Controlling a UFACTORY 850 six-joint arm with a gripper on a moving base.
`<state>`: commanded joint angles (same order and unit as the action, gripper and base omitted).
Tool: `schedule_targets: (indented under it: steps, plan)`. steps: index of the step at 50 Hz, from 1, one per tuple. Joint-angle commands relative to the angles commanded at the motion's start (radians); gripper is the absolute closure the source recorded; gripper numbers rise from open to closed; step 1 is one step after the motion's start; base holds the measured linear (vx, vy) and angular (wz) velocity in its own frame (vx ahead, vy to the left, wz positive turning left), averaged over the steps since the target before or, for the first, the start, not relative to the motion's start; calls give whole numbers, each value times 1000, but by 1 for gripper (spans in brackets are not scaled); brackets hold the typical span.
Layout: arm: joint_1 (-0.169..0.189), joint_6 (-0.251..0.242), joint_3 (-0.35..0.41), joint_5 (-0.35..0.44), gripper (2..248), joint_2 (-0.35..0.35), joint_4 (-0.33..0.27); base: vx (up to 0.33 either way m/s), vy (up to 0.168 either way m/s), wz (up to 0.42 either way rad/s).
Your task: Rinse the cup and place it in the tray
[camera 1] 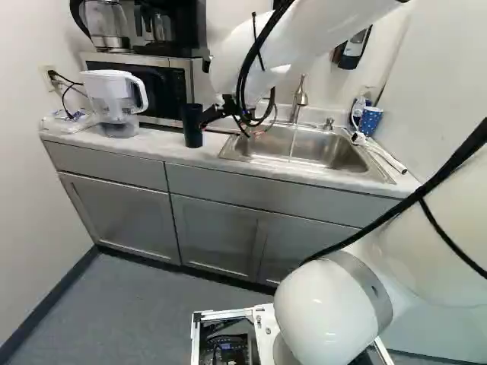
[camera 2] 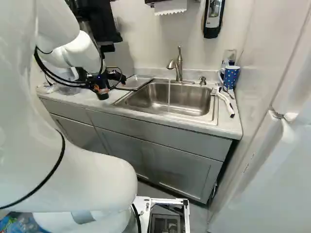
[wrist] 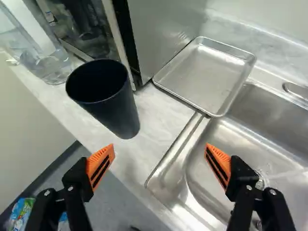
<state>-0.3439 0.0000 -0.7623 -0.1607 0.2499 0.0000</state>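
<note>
- your gripper (camera 2: 108, 83) stands wide: in the wrist view its two orange pads (wrist: 100, 166) are well apart, with nothing held between them.
- you get the dark cup (camera 1: 192, 126) clearly in the left base view, upright on the counter (camera 1: 156, 144) near the microwave (camera 1: 163, 90); in the right base view the gripper and arm get in its way.
- only the wrist view lets you look down into the cup's mouth and see the metal tray (wrist: 207, 72) whole, beside the sink (camera 2: 189, 99), one corner reaching over the sink's rim.
- for the faucet (camera 2: 179, 68) and its thin stream falling into the sink, go to the base views; the right one also gives you the blue mug (camera 2: 230, 76) and the white-handled brush (camera 2: 226, 103) plainly.
- ahead of your fingers is the cup, apart from both and nearer the one over the counter's front edge; the other finger is over the sink.
- past the cup you have the clear pitcher (wrist: 48, 67).
</note>
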Motion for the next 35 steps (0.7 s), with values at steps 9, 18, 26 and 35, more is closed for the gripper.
schedule_targets:
  steps: [9, 18, 26, 35]
  plan:
    - [-31, 0, -16, 0, 3, -18, 0, 0, 0, 0]
    - [-61, 0, -34, 0, 3, -39, 0, 0, 0, 0]
    - [-86, 0, -50, 0, 3, -57, 0, 0, 0, 0]
    - [-109, 0, -67, 0, 3, -75, 0, 0, 0, 0]
